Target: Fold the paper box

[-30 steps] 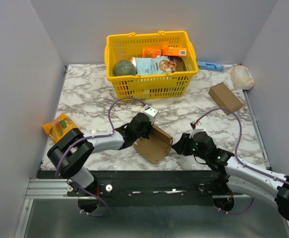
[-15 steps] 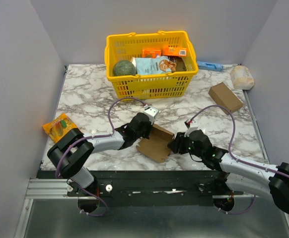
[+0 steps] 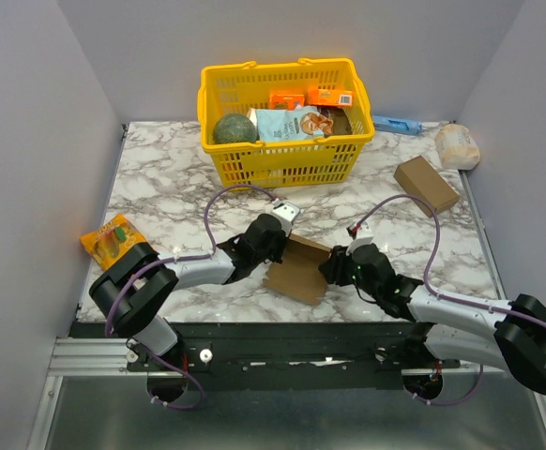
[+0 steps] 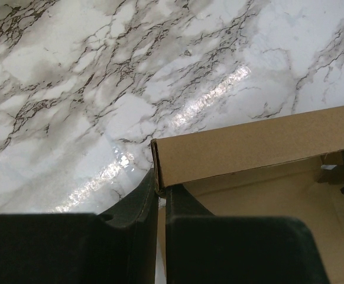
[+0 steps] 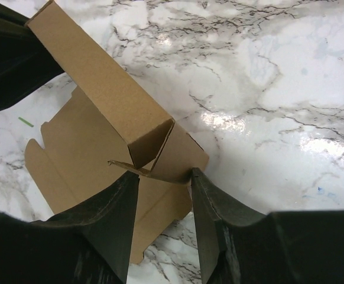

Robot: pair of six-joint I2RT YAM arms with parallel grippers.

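**While one wall stands pinched, the end flap sits between parted jaws**

Because the paper box (image 3: 296, 272) lies on the marble table (image 3: 160, 178) near the front edge, between the two arms, both of them reach it. Its long axis runs roughly from one gripper to the other. We see the left gripper (image 4: 160, 188) clenched on the end of the raised side wall. The thin cardboard is squeezed between its fingers, so this wall stands up above the flat base panel. At the opposite end the right gripper (image 5: 164, 180) faces the box directly, and it is the nearer one to the small end flap. Its jaws stand about half apart and straddle this flap where it bends out from the wall. One fingertip (image 5: 194, 177) seems to touch the flap corner, but nothing is grasped there. We judge that the coming move turns on this line: the right gripper should press or pinch along the long axis, toward the left one, to tuck the flap inside
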